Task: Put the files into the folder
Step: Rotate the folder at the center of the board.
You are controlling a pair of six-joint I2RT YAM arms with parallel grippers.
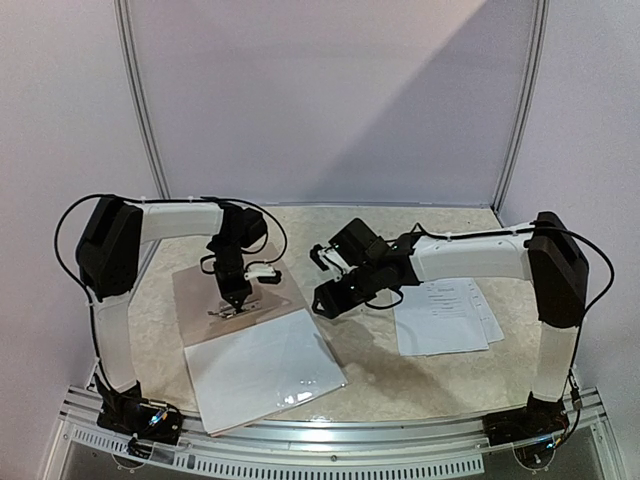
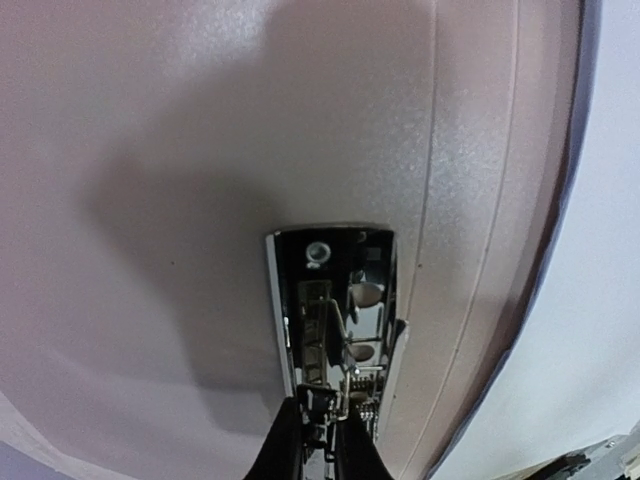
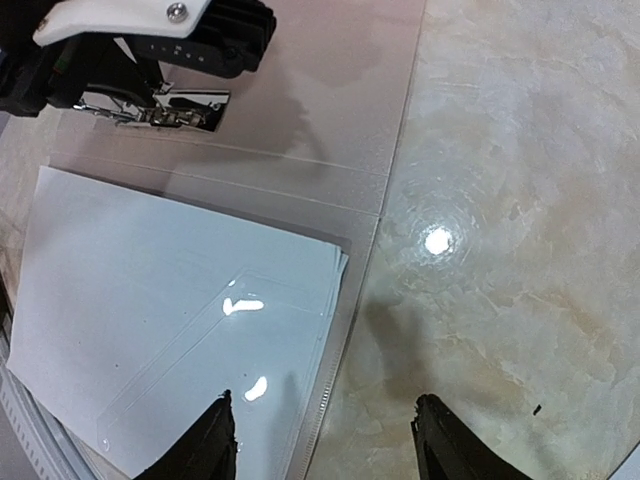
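- The left claw (image 2: 325,445) is clenched on the metal clip (image 2: 335,300) at the far end of the open folder (image 1: 195,285), which lies on the left of the table.
- White sheets (image 1: 265,370) lie in the folder's near half under a shiny clear cover (image 3: 300,330).
- More printed sheets (image 1: 445,318) lie on the right, partly under the right arm (image 1: 470,255).
- The right claw (image 3: 322,400) hangs released over the folder's right edge, holding nothing.
- The print on the sheets is too small to read.
- The table (image 1: 380,370) is beige and marbled, with a metal rail (image 1: 330,435) along its near edge and pale walls (image 1: 330,90) behind.
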